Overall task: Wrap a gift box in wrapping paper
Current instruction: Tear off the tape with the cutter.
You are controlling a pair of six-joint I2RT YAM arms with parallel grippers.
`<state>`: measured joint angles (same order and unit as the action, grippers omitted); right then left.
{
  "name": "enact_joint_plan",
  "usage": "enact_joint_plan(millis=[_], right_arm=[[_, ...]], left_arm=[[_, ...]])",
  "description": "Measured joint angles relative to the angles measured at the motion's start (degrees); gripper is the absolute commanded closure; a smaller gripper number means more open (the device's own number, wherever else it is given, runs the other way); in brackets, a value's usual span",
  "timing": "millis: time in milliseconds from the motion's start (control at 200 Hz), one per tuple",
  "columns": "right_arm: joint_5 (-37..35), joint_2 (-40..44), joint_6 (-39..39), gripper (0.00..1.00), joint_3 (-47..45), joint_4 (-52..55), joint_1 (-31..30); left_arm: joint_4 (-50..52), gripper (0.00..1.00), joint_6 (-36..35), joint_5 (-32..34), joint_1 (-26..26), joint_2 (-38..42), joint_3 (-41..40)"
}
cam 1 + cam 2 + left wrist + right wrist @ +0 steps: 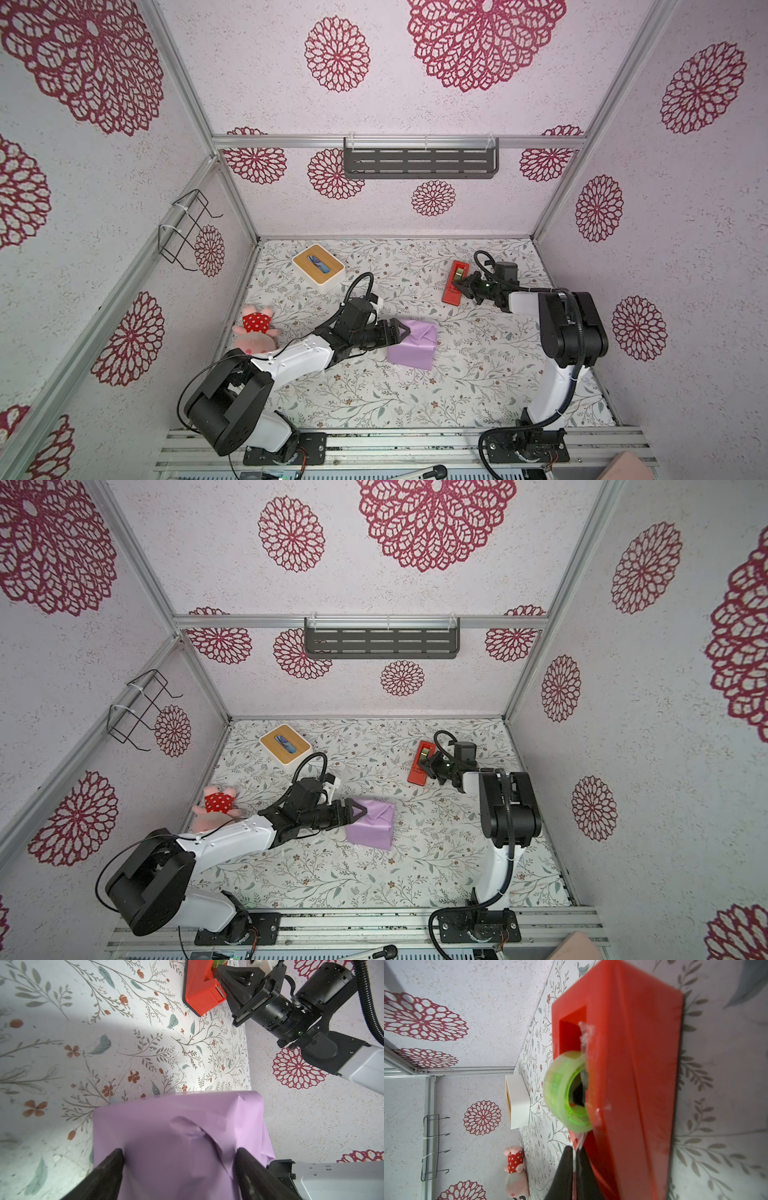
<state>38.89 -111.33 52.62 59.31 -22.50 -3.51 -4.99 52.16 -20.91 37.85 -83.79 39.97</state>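
- left end effector (400, 331) is spread wide, one finger (110, 1169) on each side, sitting over the top edge of the parcel; can't really tell if it's pressing down or just touching
- what's under it is the wrapping paper (413, 345), lilac side out, folded all round the gift box with a creased flap on top; the box itself is totally covered, no blue showing
- parcel sits around the middle of the floral worktop (478, 374)
- right end effector (459, 284) is pressed together, pinching the clear tape strip (579, 1140) coming off the green tape roll (566, 1093)
- the roll sits in the red tape dispenser (451, 293), back right, well apart from the parcel
- further out: tissue box (318, 264) at the back left, plush toy (255, 332) by the left wall
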Motion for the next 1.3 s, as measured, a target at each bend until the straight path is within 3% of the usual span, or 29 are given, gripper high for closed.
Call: enact_joint_plan(millis=[220, 645, 1086, 1301], right_arm=[[1.22, 0.0, 4.92, 1.0, -1.46, -4.5, 0.11], [2.73, 0.94, 21.84, 1.0, -10.05, -25.83, -0.11], [1.42, 12.11, 23.32, 1.0, -23.32, -30.01, -4.63], [-0.59, 12.98, 21.49, 1.0, -26.43, -28.92, -5.05]], left_arm=[[0.17, 0.15, -0.04, 0.09, 0.0, 0.11, 0.0], [0.24, 0.15, -0.07, 0.2, 0.0, 0.15, 0.0], [0.39, 0.15, -0.09, 0.33, 0.0, 0.17, 0.0], [0.44, 0.15, -0.09, 0.37, 0.02, 0.17, 0.0]])
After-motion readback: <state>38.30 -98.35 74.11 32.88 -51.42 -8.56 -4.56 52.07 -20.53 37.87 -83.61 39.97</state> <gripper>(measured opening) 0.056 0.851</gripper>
